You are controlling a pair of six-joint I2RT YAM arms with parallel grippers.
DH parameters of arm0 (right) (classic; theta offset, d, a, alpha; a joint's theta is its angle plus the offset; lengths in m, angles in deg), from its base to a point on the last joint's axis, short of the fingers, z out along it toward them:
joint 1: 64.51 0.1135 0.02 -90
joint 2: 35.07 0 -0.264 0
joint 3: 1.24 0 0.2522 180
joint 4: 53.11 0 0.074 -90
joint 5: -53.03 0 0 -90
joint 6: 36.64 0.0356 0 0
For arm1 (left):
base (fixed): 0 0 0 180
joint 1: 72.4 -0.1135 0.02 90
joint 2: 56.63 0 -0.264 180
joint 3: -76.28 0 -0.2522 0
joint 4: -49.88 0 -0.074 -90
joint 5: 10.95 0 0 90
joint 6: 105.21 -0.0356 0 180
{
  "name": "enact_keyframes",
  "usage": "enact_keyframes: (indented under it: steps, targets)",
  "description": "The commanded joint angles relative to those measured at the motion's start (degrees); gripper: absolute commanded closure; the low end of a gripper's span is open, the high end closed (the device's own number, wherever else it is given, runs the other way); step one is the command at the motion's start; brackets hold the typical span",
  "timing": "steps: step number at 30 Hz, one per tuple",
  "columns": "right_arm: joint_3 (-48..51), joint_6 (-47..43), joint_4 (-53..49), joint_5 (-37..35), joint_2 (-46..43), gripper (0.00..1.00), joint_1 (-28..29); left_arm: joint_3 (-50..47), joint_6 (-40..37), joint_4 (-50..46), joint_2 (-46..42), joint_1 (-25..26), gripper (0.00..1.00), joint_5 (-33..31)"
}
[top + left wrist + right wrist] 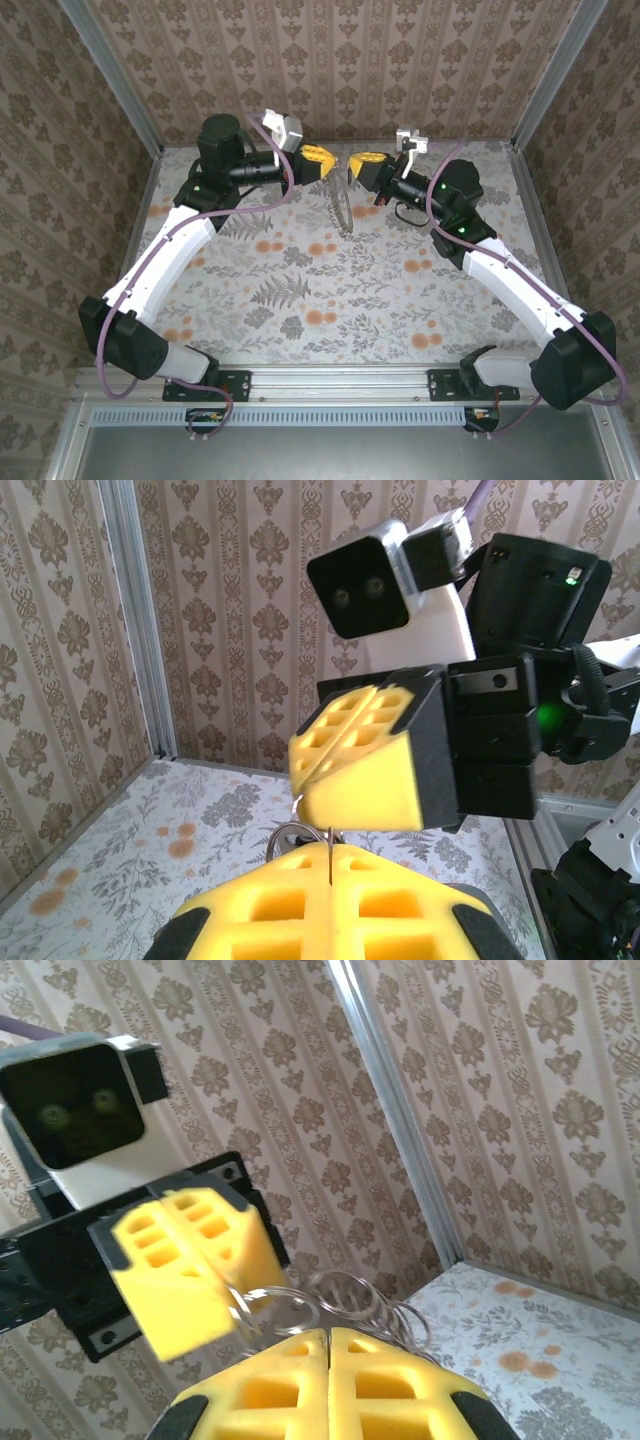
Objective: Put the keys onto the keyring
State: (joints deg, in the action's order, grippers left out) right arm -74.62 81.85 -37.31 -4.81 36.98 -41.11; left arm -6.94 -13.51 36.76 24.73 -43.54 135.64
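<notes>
1. Above the flowered table, left gripper and right gripper meet tip to tip, both clenched; the keyring hangs between them.
2. Left wrist: keyring wire pinched in its own finger seam.
3. Right wrist: wire loops bunched between both tips.
</notes>
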Motion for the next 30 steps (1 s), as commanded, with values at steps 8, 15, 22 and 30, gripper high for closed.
enact_keyframes:
  steps: [8,15,22,30]
  targets:
    - [1.1,2.4,3.6,1.6,-1.0,1.00,-0.4,0.6,1.2,4.1,-1.8,0.5,1.00,0.6]
    - [0.2,4.1,6.2,4.0,-2.5,1.00,-0.2,0.6,1.1,4.0,-1.4,0.5,1.00,0.5]
    - [-2.1,3.7,6.0,4.8,-1.5,1.00,1.6,0.6,1.2,4.1,-1.1,0.7,1.00,0.5]
    - [-3.8,3.5,6.6,4.9,0.5,1.00,2.7,0.8,1.0,3.9,-1.1,0.8,1.00,0.5]
